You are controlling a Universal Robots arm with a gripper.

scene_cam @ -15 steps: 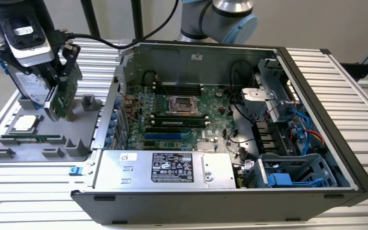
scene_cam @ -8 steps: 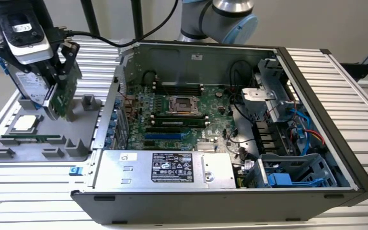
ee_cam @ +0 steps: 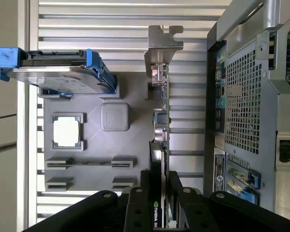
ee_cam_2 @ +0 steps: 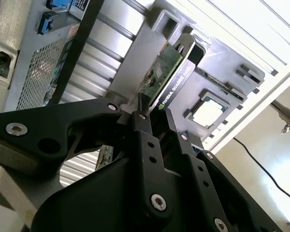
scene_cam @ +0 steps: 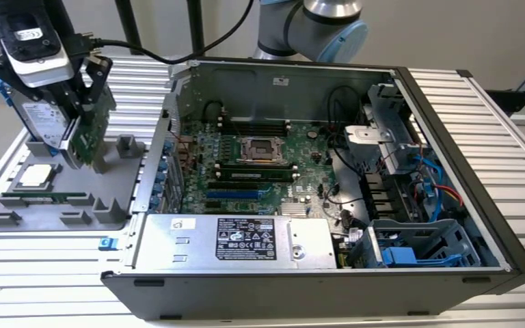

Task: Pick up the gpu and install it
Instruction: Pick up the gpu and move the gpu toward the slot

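The gripper stands clamped on the top edge of the gpu, fingers pinching the card from both faces. The card hangs on edge over the grey tray, on the exterior view's left of the open case. Whether its lower edge is free of the tray cannot be told.

The grip is narrow and high on the card, so it could swing or slip between the pads. Its silver bracket could catch a tray post. The hard drive stands just beside it and a sideways drift could knock it. On the other side, the case wall is also near.

White lettering runs along the card's black edge in both wrist views. Printed labels sit on the hard drive, the power supply and the case's rear panel.
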